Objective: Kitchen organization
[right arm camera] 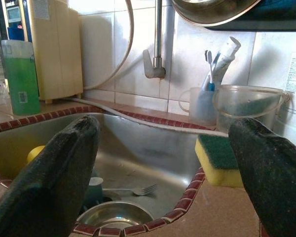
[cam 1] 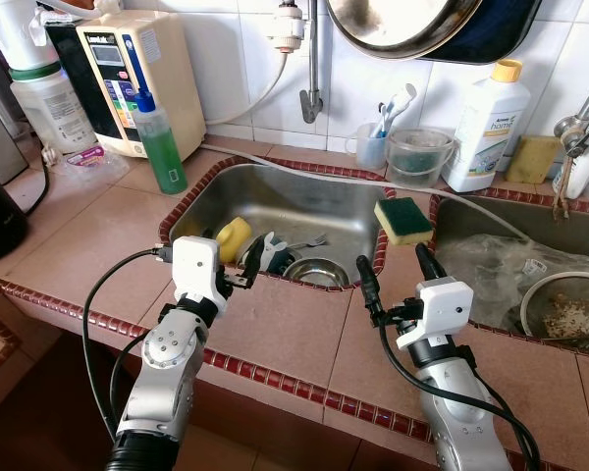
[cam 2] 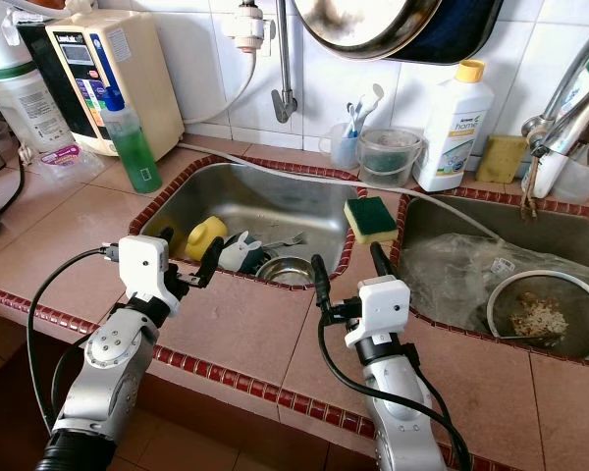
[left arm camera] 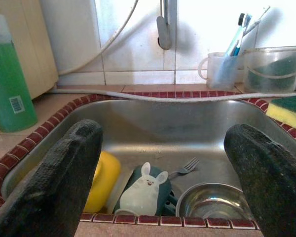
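The left steel sink holds a yellow cup, a teal and white bunny-shaped item, a fork and a small steel bowl. On the tiled divider between the two sinks lies a yellow and green sponge. My left gripper hovers open over the sink's near rim, just in front of the cup and bunny. Open too, my right gripper hangs above the counter near the sink's front right corner, a little short of the sponge. Neither gripper holds anything.
A green soap bottle and a beige water unit stand at the back left. A cup of toothbrushes, a clear tub and a white detergent bottle line the back. The right sink holds a plastic bag and a strainer with scraps.
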Motion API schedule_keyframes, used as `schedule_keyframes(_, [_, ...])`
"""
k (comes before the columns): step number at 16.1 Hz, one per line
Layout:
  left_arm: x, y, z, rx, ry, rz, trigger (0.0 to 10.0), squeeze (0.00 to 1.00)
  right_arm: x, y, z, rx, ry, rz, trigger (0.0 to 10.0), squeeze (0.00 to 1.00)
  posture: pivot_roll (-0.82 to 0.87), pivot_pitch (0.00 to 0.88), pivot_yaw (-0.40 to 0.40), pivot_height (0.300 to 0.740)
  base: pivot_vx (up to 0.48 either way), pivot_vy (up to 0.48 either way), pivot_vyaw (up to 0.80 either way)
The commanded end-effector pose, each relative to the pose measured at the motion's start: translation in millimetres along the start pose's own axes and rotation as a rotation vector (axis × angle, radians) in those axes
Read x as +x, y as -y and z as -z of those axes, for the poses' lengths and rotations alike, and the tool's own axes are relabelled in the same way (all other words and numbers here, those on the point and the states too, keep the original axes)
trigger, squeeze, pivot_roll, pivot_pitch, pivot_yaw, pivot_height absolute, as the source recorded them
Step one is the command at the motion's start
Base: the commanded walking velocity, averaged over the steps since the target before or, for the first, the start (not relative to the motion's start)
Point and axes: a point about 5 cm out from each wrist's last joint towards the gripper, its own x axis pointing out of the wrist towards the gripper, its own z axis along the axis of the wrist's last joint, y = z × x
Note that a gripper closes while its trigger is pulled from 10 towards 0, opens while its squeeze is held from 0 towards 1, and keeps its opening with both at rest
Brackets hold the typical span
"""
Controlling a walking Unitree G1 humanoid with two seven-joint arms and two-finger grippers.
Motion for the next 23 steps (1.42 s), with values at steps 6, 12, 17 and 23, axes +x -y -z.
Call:
schedule_keyframes(6, [-1.7, -2.1, -3, 0.025, 0.005, -0.007, 10.0, 0.0, 1.8, -1.2, -1, 0.003, 0.013, 0.001, 10.0, 0.0, -0.16, 0.0, 0.096, 0.74, 0.0, 0.0, 0.0])
schedule_keyframes(12, [-3.4, -3.8, -8, 0.005, 0.035, -0.009, 10.0, 0.0, 2.3, 1.3, -3, 0.0, 0.017, 0.003, 10.0, 0.0, -0.16, 0.0, 0.094, 0.74, 0.0, 0.0, 0.0])
schedule_keyframes(17, [-7.9, -3.5, -5, 0.006, 0.023, -0.013, 10.0, 0.0, -1.1, 2.6, -3, -0.003, 0.009, 0.007, 10.0, 0.0, -0.17, 0.003, 0.092, 0.74, 0.0, 0.0, 0.0])
schedule_keyframes(23, [-15.4, -2.2, -2, 0.01, 0.007, -0.011, 10.0, 0.0, -3.1, 1.3, -2, 0.0, 0.002, 0.004, 10.0, 0.0, -0.16, 0.037, 0.09, 0.74, 0.0, 0.0, 0.0])
